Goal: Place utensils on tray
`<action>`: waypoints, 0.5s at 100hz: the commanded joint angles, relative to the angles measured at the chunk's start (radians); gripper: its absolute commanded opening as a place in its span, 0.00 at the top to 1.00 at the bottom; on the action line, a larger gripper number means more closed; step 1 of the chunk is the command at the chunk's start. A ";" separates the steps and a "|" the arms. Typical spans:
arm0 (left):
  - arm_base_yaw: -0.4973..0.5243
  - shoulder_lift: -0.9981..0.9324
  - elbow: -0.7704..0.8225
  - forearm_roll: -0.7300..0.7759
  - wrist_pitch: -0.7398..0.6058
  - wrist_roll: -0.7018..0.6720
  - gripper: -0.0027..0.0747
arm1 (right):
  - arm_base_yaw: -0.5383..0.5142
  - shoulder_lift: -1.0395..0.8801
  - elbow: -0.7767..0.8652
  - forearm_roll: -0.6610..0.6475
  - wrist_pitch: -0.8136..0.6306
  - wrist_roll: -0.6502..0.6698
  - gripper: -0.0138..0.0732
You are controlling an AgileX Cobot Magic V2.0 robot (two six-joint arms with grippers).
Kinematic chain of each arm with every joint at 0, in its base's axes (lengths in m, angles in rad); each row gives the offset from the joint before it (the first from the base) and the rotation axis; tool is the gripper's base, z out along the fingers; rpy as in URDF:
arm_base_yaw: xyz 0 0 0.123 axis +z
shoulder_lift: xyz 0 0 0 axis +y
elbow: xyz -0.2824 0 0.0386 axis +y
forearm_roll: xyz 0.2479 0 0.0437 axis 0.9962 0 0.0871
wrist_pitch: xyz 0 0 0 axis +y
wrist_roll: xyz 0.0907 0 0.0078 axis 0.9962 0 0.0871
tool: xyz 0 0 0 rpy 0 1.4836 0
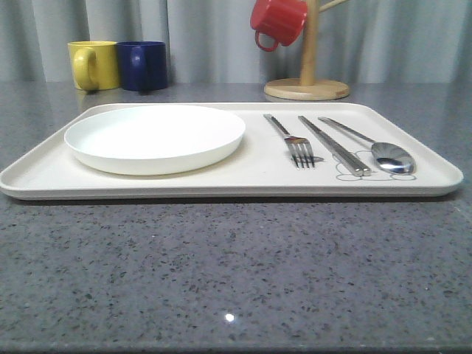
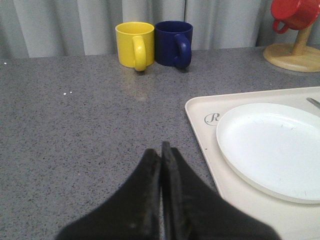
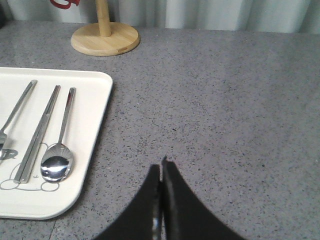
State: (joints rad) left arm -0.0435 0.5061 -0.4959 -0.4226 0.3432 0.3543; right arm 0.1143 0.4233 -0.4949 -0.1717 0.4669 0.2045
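A cream tray (image 1: 251, 173) with grey line drawing carries a white plate (image 1: 155, 136) and shiny silver utensils (image 1: 335, 144). The table (image 1: 236, 273) is speckled grey; mugs are yellow (image 1: 94, 64), navy (image 1: 143, 65) and red (image 1: 277, 22).

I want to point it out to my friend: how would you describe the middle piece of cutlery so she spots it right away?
Find the large flat cream rectangular tray holding a round white plate. Beside the plate lie three shiny silver metal pieces. Yours is the long straight flat-sided bar between the four-tined fork and the oval-bowled spoon: no tines, no bowl.
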 commanded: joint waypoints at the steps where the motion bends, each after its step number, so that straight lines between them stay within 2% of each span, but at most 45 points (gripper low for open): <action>1: 0.000 0.003 -0.028 -0.011 -0.078 0.000 0.99 | -0.008 0.001 -0.026 -0.018 -0.084 -0.007 0.92; 24: 0.000 0.003 -0.028 -0.011 -0.078 0.000 0.99 | -0.008 -0.004 -0.009 -0.018 -0.107 -0.007 0.92; 50: 0.000 0.003 -0.028 -0.011 -0.078 0.000 0.99 | -0.041 -0.158 0.151 0.069 -0.345 -0.007 0.92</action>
State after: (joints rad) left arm -0.0435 0.5061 -0.4959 -0.4226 0.3432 0.3543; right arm 0.0962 0.3107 -0.3678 -0.1357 0.2739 0.2045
